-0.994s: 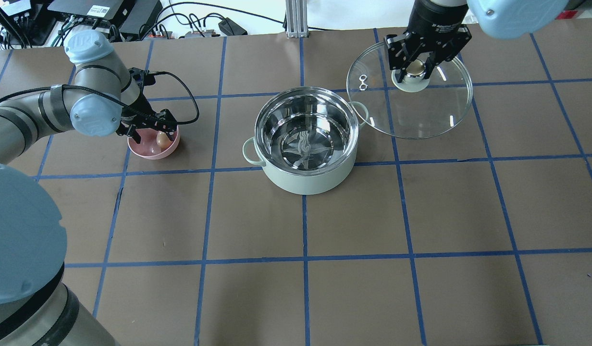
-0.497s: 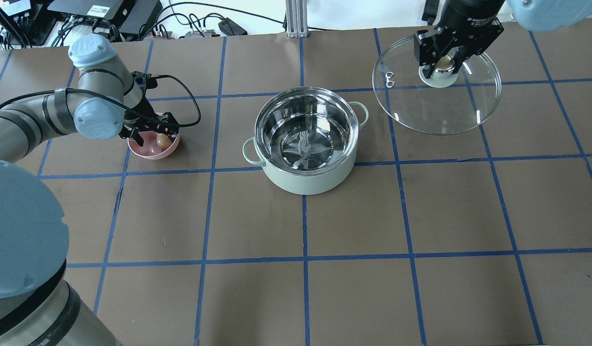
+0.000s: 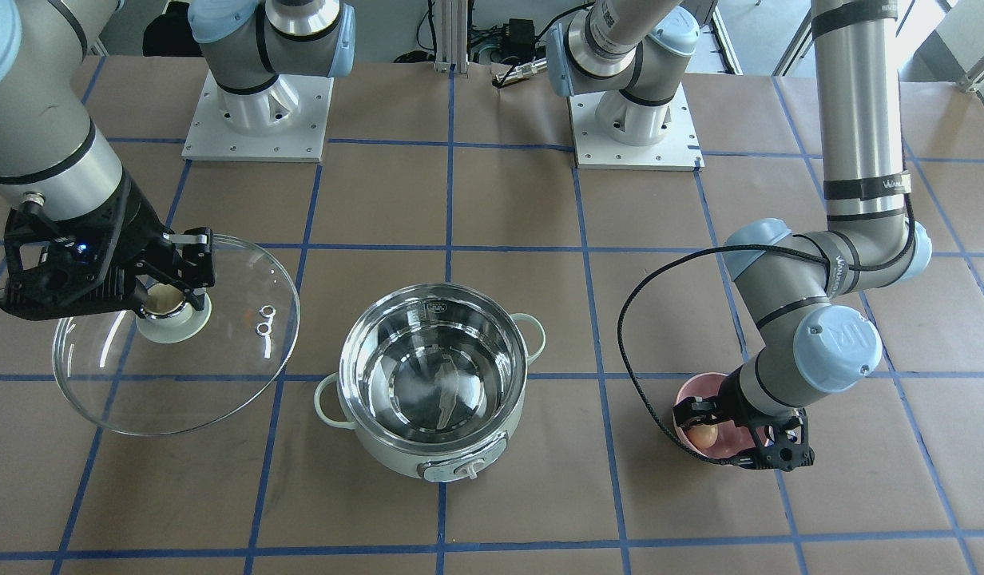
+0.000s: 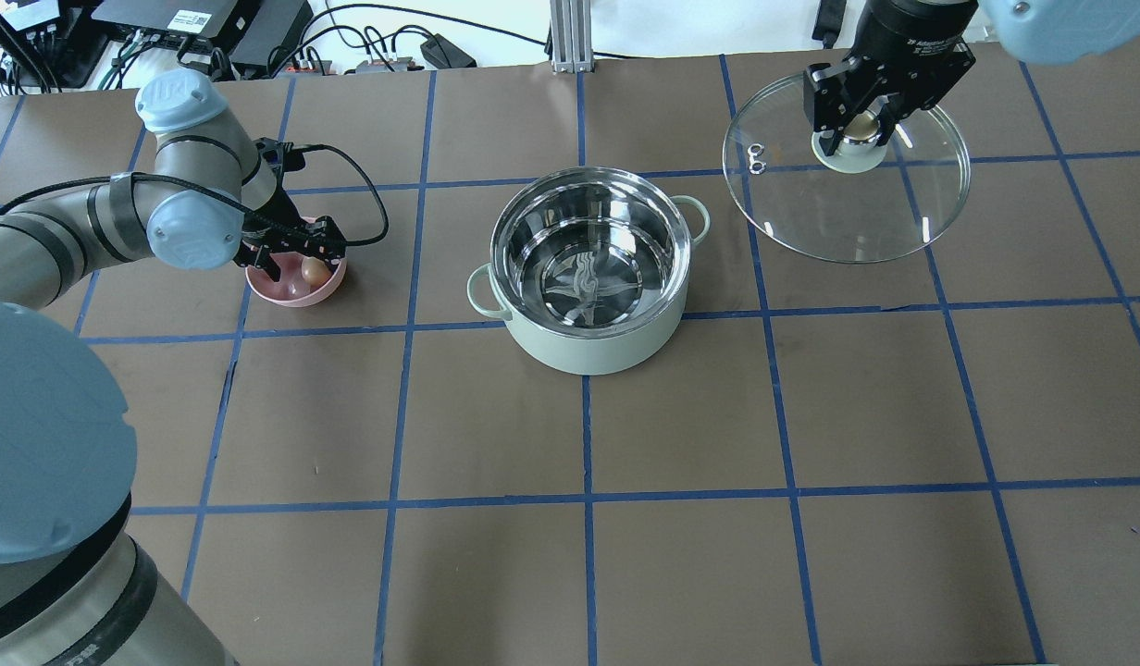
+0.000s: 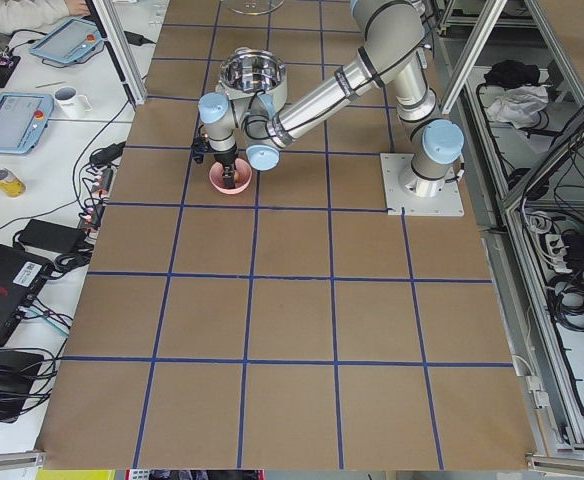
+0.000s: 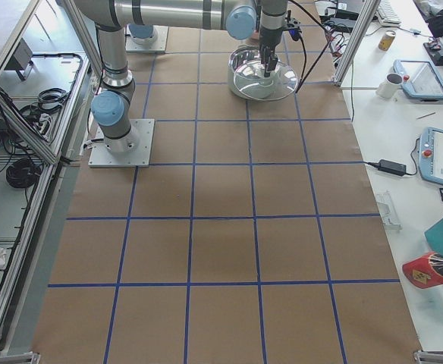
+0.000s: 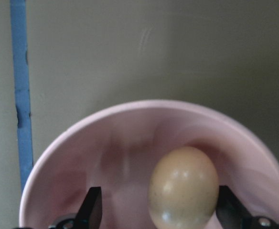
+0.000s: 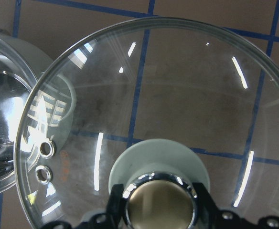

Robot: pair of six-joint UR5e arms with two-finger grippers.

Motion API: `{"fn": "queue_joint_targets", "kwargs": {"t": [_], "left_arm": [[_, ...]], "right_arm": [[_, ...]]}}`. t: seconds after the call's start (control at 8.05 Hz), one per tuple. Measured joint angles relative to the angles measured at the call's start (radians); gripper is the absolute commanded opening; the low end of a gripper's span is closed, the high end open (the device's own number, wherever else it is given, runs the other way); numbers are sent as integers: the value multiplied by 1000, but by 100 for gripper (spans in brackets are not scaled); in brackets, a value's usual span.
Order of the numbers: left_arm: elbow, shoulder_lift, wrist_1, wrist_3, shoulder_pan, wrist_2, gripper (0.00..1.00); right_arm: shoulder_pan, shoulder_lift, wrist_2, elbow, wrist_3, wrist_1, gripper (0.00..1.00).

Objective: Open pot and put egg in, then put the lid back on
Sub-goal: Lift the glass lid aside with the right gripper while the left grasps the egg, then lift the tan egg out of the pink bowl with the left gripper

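Egg: left gripper wide, off-centre, so it may roll.
Lid: right gripper pinching it, two o'clock of pot; may slip.

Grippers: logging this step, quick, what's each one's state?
Left gripper: open, fingers straddling the egg in the bowl.
Right gripper: closed on the knob, holding the lid.

lid now farther from pot

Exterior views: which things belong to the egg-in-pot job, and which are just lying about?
Job: pot; egg; lid; pink bowl holding the egg.
Lying about, off the table: mug; can; handheld screen.
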Motion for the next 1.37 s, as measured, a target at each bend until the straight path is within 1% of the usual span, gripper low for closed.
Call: {"fn": "queue_joint_targets", "kwargs": {"t": [0.12,0.5,0.62,0.87,0.99,1.12,1.24,1.37], "left_arm": [[1,-1,3,2,0,-1,45],[6,-2,5,11,0,-2,32],[6,-2,5,12,0,-2,26],[8,-2,5,12,0,-3,20],[8,-2,5,12,0,-3,12],[8,-1,5,12,0,-3,8],[8,0,4,12,0,-3,0],[8,2,3,12,0,-2,0]], "right_arm": [[0,-1,1,1,0,0,0],[0,0,2,3,-1,1,0],[0,-1,3,3,-1,13,0],[0,-1,5,4,-1,20,0],[0,-1,5,4,-1,20,0],[0,-1,8,5,-1,19,0],[0,-1,9,5,-1,19,0],[0,0,11,5,-1,19,0]]}}
